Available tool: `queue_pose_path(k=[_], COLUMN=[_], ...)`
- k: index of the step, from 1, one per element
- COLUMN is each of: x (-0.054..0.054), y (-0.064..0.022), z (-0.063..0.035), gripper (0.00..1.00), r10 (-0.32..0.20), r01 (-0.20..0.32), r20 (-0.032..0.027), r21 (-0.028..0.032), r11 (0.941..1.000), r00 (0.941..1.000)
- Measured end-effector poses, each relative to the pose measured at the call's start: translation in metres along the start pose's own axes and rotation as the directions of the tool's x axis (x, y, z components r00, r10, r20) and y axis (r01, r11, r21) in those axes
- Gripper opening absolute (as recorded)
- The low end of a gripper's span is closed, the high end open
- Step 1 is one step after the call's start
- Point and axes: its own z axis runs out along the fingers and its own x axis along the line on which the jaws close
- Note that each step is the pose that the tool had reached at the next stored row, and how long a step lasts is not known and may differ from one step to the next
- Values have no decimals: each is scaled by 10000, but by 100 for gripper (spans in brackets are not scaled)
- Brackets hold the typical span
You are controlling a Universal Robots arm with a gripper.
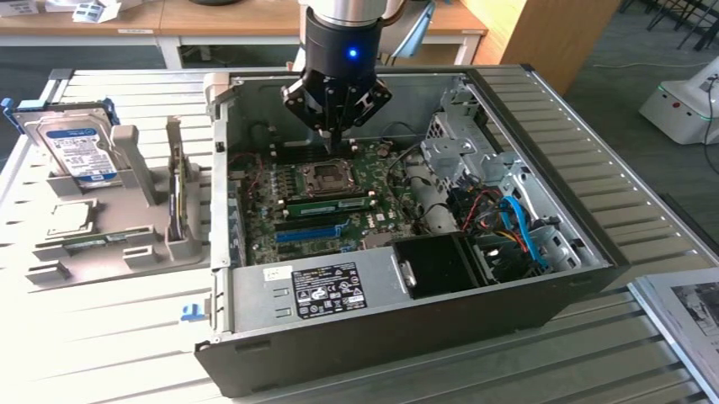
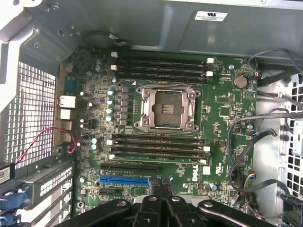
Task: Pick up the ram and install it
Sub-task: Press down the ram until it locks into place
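Note:
The ram [image 1: 326,203], a long thin green stick, lies along a slot of the motherboard [image 1: 264,227] inside the open computer case, just on the near side of the CPU socket [image 1: 326,177]. From the wrist I see it edge-on as a pale green strip [image 2: 156,159] in the last of the black slots beside the socket [image 2: 166,108]. My gripper [image 1: 329,141] hangs above the socket and a little above the board, apart from the ram. Its black fingers are shut together with nothing between them, and the gripper [image 2: 161,188] points down at the board near the blue slot.
A bright blue slot strip [image 1: 309,231] lies near the ram. Loose cables [image 1: 511,223] and a black box [image 1: 444,265] fill the case's right side. On the exterior view's left, a grey stand [image 1: 135,244] holds a hard drive [image 1: 73,147] and an upright card [image 1: 174,202].

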Motion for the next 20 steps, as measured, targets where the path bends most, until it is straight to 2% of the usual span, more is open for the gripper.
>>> queue_pose_path(k=[20], x=[0], y=[0], z=[0], gripper=[10], r10=[365], r01=[-365], r20=[11], r21=[0], r11=[9993], r00=[9993])
